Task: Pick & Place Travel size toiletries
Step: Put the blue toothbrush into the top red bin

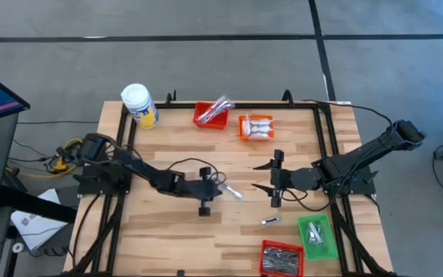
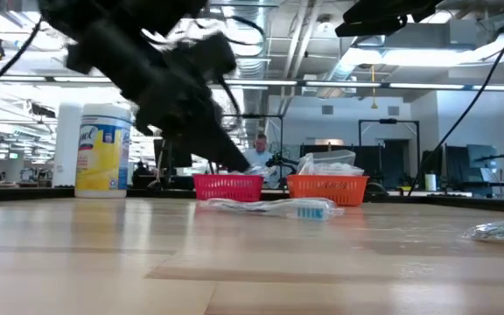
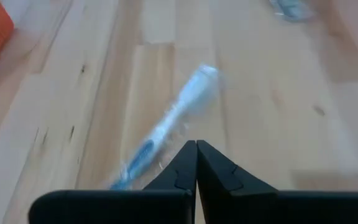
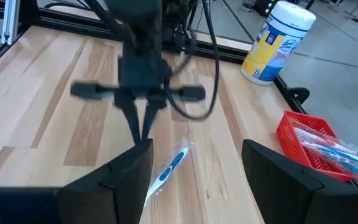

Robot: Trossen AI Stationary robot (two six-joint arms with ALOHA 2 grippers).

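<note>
My left gripper (image 3: 196,149) is pinched shut on nothing, hovering beside a wrapped toothbrush (image 1: 233,192) lying mid-table. It looks light and stiff, with slippery crinkly wrap, so I'd grip mid-handle. My right gripper (image 1: 274,178) waits partly open at the right. The wrapper's edges are hard to make out.

The wrapped toothbrush (image 3: 166,127) is showing blurred, its lower end disappearing behind the left gripper (image 3: 196,144). The red basket (image 1: 282,258) is running off the frame's edge.
</note>
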